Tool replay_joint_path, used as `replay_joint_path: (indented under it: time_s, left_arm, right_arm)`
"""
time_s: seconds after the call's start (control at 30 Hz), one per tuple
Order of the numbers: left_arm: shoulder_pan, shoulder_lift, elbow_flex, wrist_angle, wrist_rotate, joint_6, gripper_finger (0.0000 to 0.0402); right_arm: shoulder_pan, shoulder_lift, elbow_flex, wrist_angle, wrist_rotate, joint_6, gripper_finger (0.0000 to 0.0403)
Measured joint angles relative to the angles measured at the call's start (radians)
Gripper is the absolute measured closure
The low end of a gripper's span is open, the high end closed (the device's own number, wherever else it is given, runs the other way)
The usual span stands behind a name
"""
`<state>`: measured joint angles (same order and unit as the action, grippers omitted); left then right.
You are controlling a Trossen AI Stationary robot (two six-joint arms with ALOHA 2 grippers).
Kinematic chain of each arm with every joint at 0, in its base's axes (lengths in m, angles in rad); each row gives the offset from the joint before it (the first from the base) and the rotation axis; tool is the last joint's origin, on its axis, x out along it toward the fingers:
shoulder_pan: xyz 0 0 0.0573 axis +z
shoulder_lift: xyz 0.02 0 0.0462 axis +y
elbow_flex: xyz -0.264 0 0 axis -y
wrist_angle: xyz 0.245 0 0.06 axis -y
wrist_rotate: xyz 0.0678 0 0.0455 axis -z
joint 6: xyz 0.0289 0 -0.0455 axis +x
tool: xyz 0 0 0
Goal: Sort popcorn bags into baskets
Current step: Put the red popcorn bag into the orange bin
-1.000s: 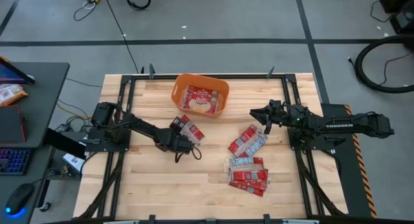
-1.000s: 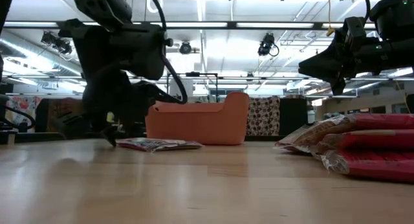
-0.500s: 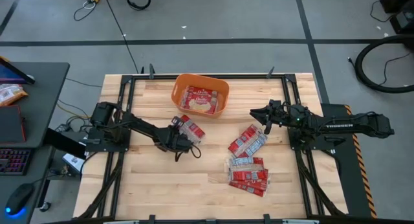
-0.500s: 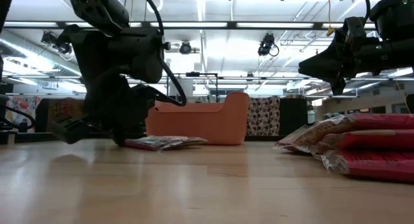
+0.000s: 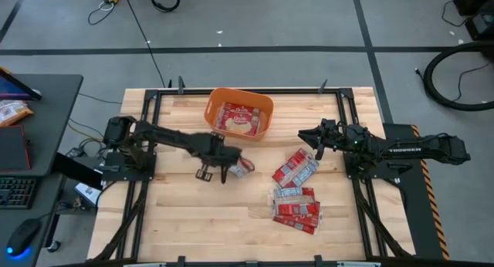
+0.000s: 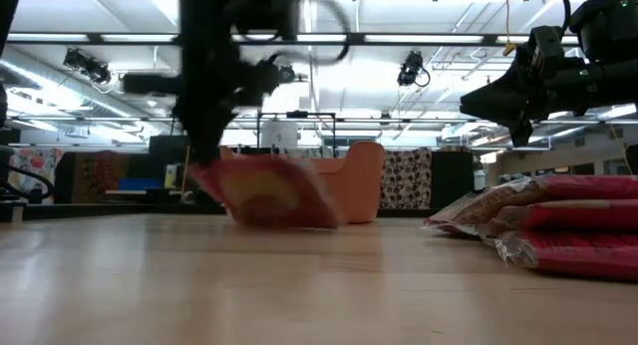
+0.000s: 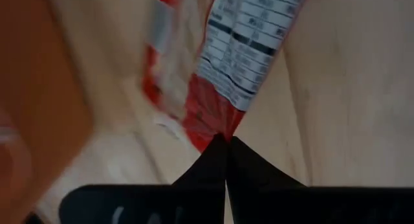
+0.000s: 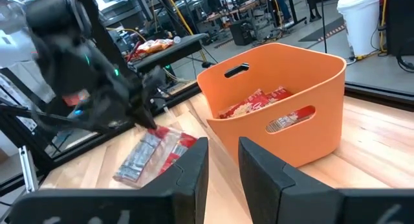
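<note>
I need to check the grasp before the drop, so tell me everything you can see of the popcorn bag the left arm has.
The popcorn bag is a flat red packet of crinkly film with a white printed panel. The left tool is shut on one corner, so it hangs tilted, lifted off the table in the low view. It sits just in front of the orange basket, apart from it. Nothing else touches it.

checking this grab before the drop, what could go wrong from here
The left gripper pinches the popcorn bag only at one corner, so it may slip or swing. The bag hangs low, below the orange basket rim in the low view, and could catch the wall. The right gripper hangs nearby, open.
</note>
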<state>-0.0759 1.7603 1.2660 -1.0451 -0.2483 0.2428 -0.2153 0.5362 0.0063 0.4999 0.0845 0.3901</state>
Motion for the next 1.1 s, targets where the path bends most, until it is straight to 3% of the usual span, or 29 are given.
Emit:
replay_joint_path:
  time_s: [0.2, 0.5, 0.77, 0.93, 1.1]
  left_arm:
    - [0.071, -0.001, 0.174, -0.04, 0.044, 0.028, 0.04]
    - [0.145, -0.002, 0.26, -0.054, 0.076, 0.062, 0.0401]
    - [0.245, -0.002, 0.436, -0.254, 0.198, 0.083, 0.0401]
    - [0.324, -0.004, 0.557, -0.344, 0.2, 0.083, 0.0401]
    - [0.403, 0.003, 0.579, -0.335, 0.2, 0.114, 0.0402]
  right_arm:
    - [0.0, 0.0, 0.0, 0.0, 0.0, 0.0, 0.0313]
    - [0.0, 0.0, 0.0, 0.0, 0.0, 0.0, 0.0313]
    - [0.0, 0.0, 0.0, 0.0, 0.0, 0.0, 0.0313]
    - [0.0, 0.0, 0.0, 0.0, 0.0, 0.0, 0.0313]
    - [0.0, 0.0, 0.0, 0.0, 0.0, 0.0, 0.0313]
